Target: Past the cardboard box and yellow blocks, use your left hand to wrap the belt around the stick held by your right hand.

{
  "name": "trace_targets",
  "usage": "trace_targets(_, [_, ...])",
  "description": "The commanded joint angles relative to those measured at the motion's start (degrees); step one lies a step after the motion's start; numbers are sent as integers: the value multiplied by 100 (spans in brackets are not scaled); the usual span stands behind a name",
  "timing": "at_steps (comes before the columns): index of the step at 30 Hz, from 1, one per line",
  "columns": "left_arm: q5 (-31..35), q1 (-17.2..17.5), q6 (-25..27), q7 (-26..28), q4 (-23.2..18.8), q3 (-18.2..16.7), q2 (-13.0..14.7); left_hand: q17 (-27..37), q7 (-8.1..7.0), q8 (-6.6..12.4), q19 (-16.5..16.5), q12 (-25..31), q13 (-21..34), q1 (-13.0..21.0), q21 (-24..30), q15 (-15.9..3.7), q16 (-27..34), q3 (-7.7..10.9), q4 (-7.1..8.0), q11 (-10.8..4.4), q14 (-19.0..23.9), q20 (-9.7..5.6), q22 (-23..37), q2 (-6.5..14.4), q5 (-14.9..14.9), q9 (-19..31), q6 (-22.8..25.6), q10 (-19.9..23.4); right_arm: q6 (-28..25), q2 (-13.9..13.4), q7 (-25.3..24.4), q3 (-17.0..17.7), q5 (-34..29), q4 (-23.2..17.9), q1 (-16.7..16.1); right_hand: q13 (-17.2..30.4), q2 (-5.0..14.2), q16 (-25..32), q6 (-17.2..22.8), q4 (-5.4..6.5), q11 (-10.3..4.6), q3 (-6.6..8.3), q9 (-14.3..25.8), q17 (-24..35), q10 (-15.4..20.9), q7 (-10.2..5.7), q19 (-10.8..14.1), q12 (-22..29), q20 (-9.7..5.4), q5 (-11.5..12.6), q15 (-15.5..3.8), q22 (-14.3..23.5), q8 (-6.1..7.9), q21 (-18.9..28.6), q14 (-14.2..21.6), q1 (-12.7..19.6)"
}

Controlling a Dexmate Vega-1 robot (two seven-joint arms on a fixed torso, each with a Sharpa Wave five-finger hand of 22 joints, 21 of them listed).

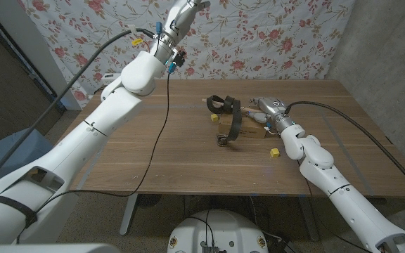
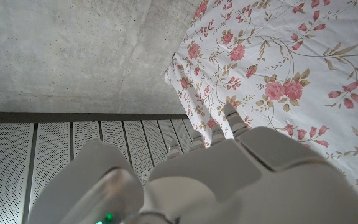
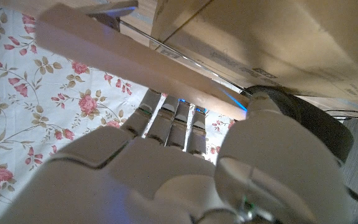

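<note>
While the right robot hand (image 1: 264, 111) lets go of the stick (image 1: 209, 107) with the belt (image 1: 232, 118) draped over it, the left robot hand (image 2: 229, 168) is raised far above the desk (image 1: 153, 151), its grip impossible to tell.

We see two arms built from smooth, glossy white rounded shells joined at dark seams. The left arm (image 1: 97, 119) carries a black band around its lowest visible segment, and a black cable (image 1: 162, 133) hangs from its wrist. At that wrist we note blue and yellow connectors (image 1: 162, 43) and a small red-and-black fitting. The right arm (image 1: 329, 176) shows bulbous white joint housings, with a second black cable (image 1: 357, 130) running along it. The left hand (image 2: 241, 174) has pale grey-white segmented fingers and a green indicator light at its base. The right hand (image 3: 166, 155) has similar ribbed fingers (image 3: 173, 121) with a blue glow.
</note>
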Motion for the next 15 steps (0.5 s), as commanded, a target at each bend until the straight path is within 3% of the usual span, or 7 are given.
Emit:
trace_targets(1, [16,87,35,39,-119,-55,78,-2,55,-14,-890,-15,15,76,-22,25,-29,3,-20,43,-695,-12,8,6,51,5,-650,-805,369,23,505,418,1418,-82,-86,-94,-402,8,-192,179,187,-543,-80,-171,-374,16,-181,-191,57,191,37,9,-2,-318,-482,-849])
trace_targets(2, [11,90,39,27,-129,-59,93,-2,53,-15,-892,-13,15,79,-25,31,-30,3,-21,43,-695,-7,8,7,52,5,-655,-801,476,55,550,491,1721,-25,-84,-120,-489,6,-212,169,191,-652,-102,-217,-454,21,-255,-249,84,214,59,8,8,-400,-597,-951])
trace_targets(12, [-98,159,-37,-16,-110,-107,128,-2,82,-26,-910,-21,16,117,-69,42,-37,-1,-39,78,-711,3,11,23,61,6,-719,-841,1175,379,1038,861,4326,512,5,-206,-565,110,157,161,326,-971,-182,-358,-278,165,-289,-274,92,312,237,16,154,-586,-601,-1255])
trace_targets(15, [-98,181,-65,-14,-100,-128,151,-2,81,-24,-907,-19,17,124,-75,44,-36,-3,-43,83,-710,4,12,25,63,7,-720,-840,1079,355,936,821,4414,431,20,-223,-530,117,179,168,348,-1017,-201,-385,-284,173,-361,-297,57,343,298,20,154,-645,-615,-1318])
